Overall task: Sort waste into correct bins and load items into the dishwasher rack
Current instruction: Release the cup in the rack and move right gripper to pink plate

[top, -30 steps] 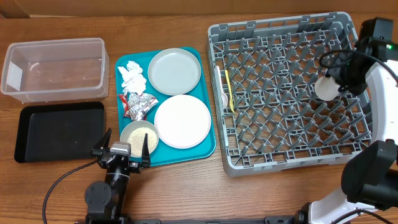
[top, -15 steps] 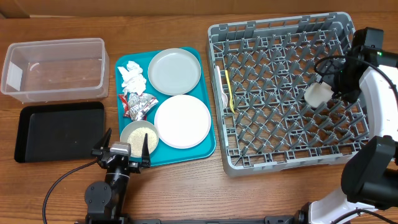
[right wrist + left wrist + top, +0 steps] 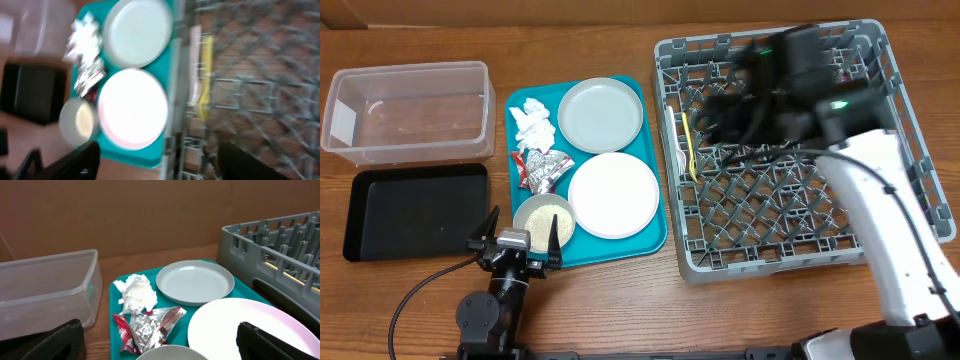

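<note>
The grey-blue plate (image 3: 601, 113), white plate (image 3: 613, 194), crumpled napkin (image 3: 533, 122), foil wrapper (image 3: 542, 167) and small bowl of whitish grains (image 3: 542, 215) lie on the teal tray (image 3: 655, 240). My left gripper (image 3: 515, 245) is open at the tray's near edge, its fingers either side of the bowl (image 3: 170, 354). My right gripper (image 3: 725, 100), blurred, hangs open and empty over the left part of the dishwasher rack (image 3: 910, 150). Its wrist view looks down on the white plate (image 3: 132, 107) and the grey-blue plate (image 3: 137, 32). The small white cup is hidden.
The clear tub (image 3: 408, 105) and black tray (image 3: 417, 210) stand left of the teal tray. A thin yellow utensil (image 3: 690, 145) lies in the rack's left column. A black cable runs on the table to the left of my left arm.
My right arm has swung fast from the rack's right side to its upper left. The white cup it held no longer shows. The left arm has not moved.
</note>
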Robot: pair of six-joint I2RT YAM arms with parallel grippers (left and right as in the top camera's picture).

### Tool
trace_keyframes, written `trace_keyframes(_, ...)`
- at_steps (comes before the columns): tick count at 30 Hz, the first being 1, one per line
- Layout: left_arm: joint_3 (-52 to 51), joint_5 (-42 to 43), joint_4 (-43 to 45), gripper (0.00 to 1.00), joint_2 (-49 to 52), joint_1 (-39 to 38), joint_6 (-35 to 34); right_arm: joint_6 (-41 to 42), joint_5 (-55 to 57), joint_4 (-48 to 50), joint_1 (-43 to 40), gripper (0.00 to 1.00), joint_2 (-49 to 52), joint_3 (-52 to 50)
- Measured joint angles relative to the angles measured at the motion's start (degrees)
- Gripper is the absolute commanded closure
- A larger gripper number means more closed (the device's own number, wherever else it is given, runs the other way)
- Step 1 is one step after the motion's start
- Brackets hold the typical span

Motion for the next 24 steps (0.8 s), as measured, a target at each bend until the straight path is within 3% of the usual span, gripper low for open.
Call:
trace_keyframes(4, 0.0, 0.0, 0.0, 0.0, 0.0, 0.0, -0.02, 0.33, 1.03, 1.18, 10.16, 0.38, 5.88, -0.13)
trace_keyframes(11, 0.0, 0.02, 0.0, 0.0, 0.0, 0.0, -0.02, 0.63, 4.11, 2.95, 18.82, 0.39, 20.09, -0.92)
trace_keyframes(15, 0.0, 0.0, 0.0, 0.0, 0.0, 0.0, -0.02, 0.26, 7.58, 8.11, 19.28, 0.38, 22.67, -1.11)
trace_keyframes(24, 0.0, 0.02, 0.0, 0.0, 0.0, 0.0, -0.02, -11.58, 11.23, 19.04, 19.23, 0.39, 28.33, -1.11)
